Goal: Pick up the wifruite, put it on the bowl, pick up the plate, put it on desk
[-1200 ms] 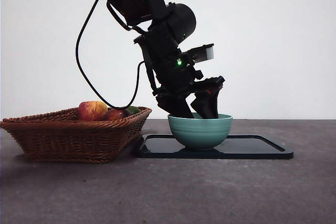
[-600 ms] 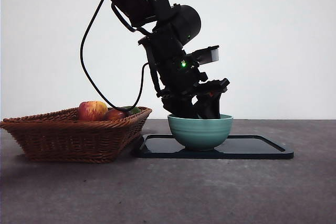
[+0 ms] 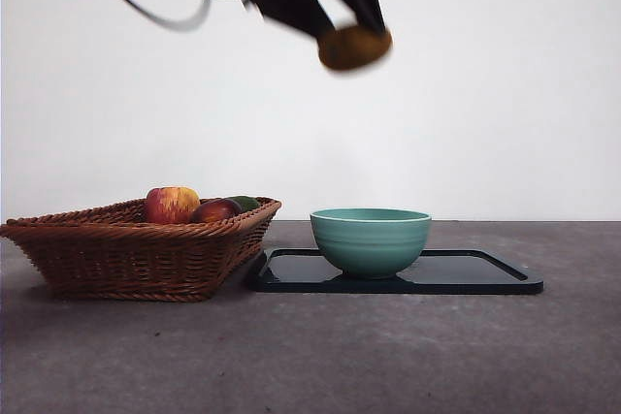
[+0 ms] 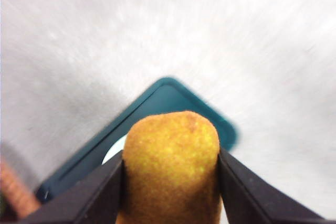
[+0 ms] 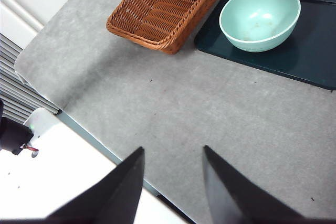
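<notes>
Wifruite (image 3: 354,47) – brown, oval, clamped between left gripper (image 4: 171,174) jaws, high in air above bowl (image 3: 371,239), well apart from it. Bowl mint-green, empty, upright on dark plate (image 3: 485,273) on desk (image 3: 310,356). Wicker basket (image 3: 136,249) just beside plate, holding red-yellow apple (image 3: 171,205) and dark red fruit (image 3: 215,210). Right gripper (image 5: 172,182) – jaws apart, nothing between them, over bare desk.

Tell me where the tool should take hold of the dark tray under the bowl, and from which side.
Probably the tray's raised rim at the short end farthest from the basket, coming from above with one jaw inside the lip and one outside. It lies flat on the desk, so only the lip offers a grip. The bowl stands toward the basket end, leaving the far end bare.
</notes>
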`<state>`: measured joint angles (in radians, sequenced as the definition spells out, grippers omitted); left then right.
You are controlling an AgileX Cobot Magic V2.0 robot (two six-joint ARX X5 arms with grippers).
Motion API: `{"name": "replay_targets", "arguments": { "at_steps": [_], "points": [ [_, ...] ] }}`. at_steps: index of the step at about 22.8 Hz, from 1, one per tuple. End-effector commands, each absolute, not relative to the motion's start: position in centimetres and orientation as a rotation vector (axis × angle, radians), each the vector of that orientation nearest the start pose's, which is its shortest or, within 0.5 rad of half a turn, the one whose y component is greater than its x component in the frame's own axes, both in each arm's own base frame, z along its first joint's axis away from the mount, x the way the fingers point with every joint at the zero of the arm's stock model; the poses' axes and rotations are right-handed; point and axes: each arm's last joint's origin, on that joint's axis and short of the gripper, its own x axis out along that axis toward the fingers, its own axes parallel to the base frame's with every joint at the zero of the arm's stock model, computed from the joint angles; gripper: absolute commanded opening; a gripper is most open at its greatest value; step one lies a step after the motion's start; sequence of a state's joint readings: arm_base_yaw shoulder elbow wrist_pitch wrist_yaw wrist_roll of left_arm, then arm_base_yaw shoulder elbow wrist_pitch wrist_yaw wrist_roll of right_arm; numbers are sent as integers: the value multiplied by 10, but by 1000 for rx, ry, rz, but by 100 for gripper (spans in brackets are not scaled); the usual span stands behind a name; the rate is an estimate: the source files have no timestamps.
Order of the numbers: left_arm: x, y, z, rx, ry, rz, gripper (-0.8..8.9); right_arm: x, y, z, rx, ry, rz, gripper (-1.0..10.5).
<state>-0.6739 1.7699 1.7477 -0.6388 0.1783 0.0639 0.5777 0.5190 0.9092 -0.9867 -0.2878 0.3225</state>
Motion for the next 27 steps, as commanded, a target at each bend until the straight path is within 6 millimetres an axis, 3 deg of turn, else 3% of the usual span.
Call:
{"name": "replay_targets", "arguments": {
  "at_steps": [1, 6, 10, 16, 27],
  "points": [
    [286, -230, 395, 124, 608, -802, 214, 56, 47, 335, 198, 711, 744, 176],
    [250, -169, 438, 44, 604, -548, 215, 56, 47, 335, 185, 706, 748, 176],
    [240, -138, 441, 9, 615, -431, 215, 56, 47, 336, 179, 695, 753, 176],
    [253, -116, 388, -53, 688, -315, 214, 56, 47, 335, 167, 691, 755, 176],
    [268, -118, 289, -103, 737, -273, 214, 56, 47, 335, 167, 691, 754, 176]
  ]
}}
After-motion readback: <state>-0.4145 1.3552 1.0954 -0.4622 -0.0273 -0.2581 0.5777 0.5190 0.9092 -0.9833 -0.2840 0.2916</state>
